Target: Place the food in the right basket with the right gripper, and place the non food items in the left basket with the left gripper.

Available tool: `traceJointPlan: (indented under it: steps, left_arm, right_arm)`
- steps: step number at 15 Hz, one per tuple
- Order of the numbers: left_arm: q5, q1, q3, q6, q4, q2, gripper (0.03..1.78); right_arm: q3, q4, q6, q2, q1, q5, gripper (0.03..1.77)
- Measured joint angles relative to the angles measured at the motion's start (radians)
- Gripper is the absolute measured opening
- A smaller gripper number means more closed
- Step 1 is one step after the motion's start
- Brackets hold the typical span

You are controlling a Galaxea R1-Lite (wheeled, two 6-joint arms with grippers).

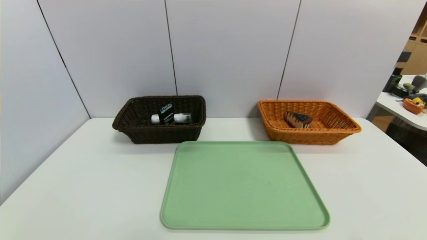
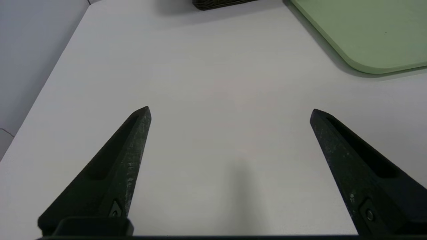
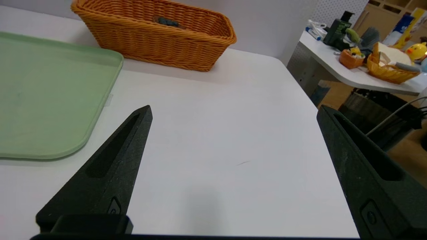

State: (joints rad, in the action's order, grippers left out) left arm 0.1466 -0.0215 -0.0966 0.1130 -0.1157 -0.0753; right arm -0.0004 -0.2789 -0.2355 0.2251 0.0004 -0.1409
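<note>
A dark brown wicker basket (image 1: 133, 116) stands at the back left and holds a white bottle lying on its side and a black box. An orange wicker basket (image 1: 337, 116) at the back right holds a slice of chocolate cake (image 1: 298, 120). In the right wrist view the orange basket (image 3: 160, 36) shows with the cake's dark top (image 3: 167, 22) just over the rim. My left gripper (image 2: 230, 111) hovers open over bare table left of the tray. My right gripper (image 3: 233, 111) hovers open over bare table right of the tray. Neither arm shows in the head view.
A pale green tray (image 1: 233, 160) lies bare in the middle of the white table (image 1: 83, 183), its corner seen as tray (image 2: 367, 40) and tray (image 3: 50, 100). Grey wall panels stand behind the baskets. A side table with clutter (image 1: 412, 100) stands off to the right.
</note>
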Motion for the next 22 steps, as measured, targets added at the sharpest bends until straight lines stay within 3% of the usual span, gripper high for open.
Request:
traceJointPlan:
  steps: [6,12,17,22]
  left_arm:
    - [-0.023,0.001,0.001,-0.004,0.000,0.059,1.69]
    - [-0.088,0.002,0.014,-0.014,0.005,0.073,1.69]
    - [-0.145,0.002,0.086,-0.020,0.125,0.073,1.69]
    - [-0.147,0.002,0.096,-0.051,0.125,0.074,1.69]
  right_arm:
    - [0.000,0.056,0.021,-0.083,0.001,0.011,1.70]
    - [-0.009,0.194,0.027,-0.197,0.001,0.180,1.70]
    - [0.000,0.239,0.040,-0.223,0.001,0.190,1.70]
    - [0.000,0.276,0.081,-0.226,0.001,0.196,1.70]
